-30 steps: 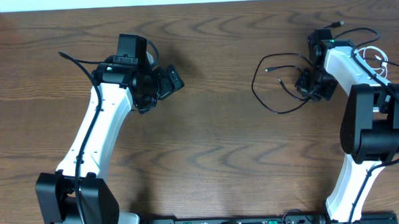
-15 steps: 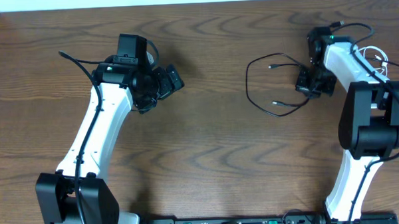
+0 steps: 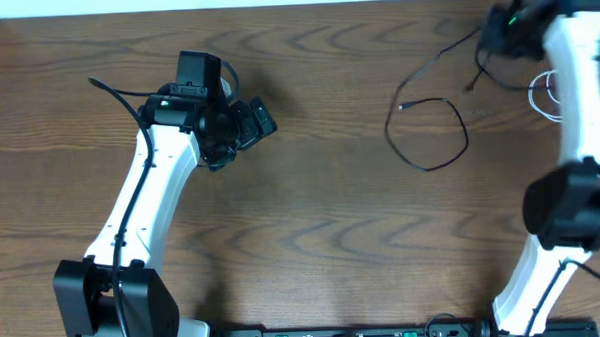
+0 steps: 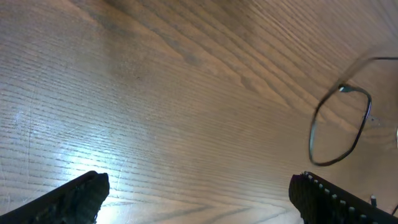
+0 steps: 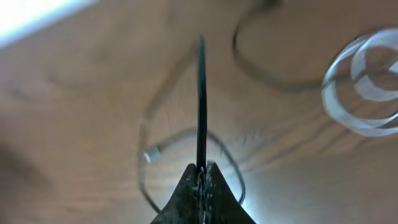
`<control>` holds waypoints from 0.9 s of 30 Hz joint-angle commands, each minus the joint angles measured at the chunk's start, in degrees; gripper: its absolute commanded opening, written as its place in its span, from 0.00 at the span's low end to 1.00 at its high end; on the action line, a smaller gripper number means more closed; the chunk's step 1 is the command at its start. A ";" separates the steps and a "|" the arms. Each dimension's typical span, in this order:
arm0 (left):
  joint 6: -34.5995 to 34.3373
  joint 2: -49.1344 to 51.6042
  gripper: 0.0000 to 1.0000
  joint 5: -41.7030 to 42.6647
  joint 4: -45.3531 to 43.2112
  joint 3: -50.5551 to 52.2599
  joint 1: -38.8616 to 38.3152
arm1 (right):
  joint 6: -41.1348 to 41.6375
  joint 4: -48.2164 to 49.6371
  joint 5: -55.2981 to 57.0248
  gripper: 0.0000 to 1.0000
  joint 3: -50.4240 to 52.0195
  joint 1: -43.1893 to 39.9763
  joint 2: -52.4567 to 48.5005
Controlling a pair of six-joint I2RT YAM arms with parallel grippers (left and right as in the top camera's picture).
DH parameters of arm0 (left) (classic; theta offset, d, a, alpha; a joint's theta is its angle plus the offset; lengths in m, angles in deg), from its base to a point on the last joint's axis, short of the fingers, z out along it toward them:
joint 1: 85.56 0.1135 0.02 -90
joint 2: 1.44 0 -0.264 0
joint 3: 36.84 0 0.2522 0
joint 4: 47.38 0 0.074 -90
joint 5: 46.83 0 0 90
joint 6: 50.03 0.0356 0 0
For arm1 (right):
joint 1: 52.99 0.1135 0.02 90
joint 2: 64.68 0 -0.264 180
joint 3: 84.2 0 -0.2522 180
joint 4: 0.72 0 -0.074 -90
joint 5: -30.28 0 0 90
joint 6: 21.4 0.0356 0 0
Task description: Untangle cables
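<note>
Right pincer (image 5: 200,173), upper right overhead, is clenched on a black cable (image 5: 201,93) whose loop lies on the wooden surface (image 3: 311,188). A coiled white cable (image 5: 367,129) lies near it. Left pincer (image 4: 199,186) is released and holds nothing.

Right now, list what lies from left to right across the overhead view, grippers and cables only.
left gripper, open → black cable, lying in a loop → right gripper, shut on a strand of the black cable → white cable, coiled beside the right arm
</note>
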State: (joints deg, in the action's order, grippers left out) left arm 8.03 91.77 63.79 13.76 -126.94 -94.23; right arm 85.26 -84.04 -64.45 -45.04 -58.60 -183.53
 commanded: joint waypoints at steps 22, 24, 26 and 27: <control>-0.28 0.35 0.98 -0.81 0.13 -0.70 0.09 | 7.96 -0.52 -2.34 0.01 -21.86 -36.89 7.08; -0.28 0.35 0.98 -0.79 0.13 -0.70 0.09 | 5.97 -1.22 -2.86 0.01 -21.73 -35.54 6.49; -0.28 0.35 0.98 -0.81 0.13 -0.70 0.09 | 2.75 -2.34 -4.83 0.02 -21.73 -33.57 5.68; -0.28 0.35 0.98 -0.79 0.13 -0.70 0.09 | 1.05 -3.13 -5.60 0.06 -21.73 -32.39 5.40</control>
State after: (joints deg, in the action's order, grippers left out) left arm 8.03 91.77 63.79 13.78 -126.94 -94.23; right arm 92.74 -85.94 -67.49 -66.14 -94.23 -176.49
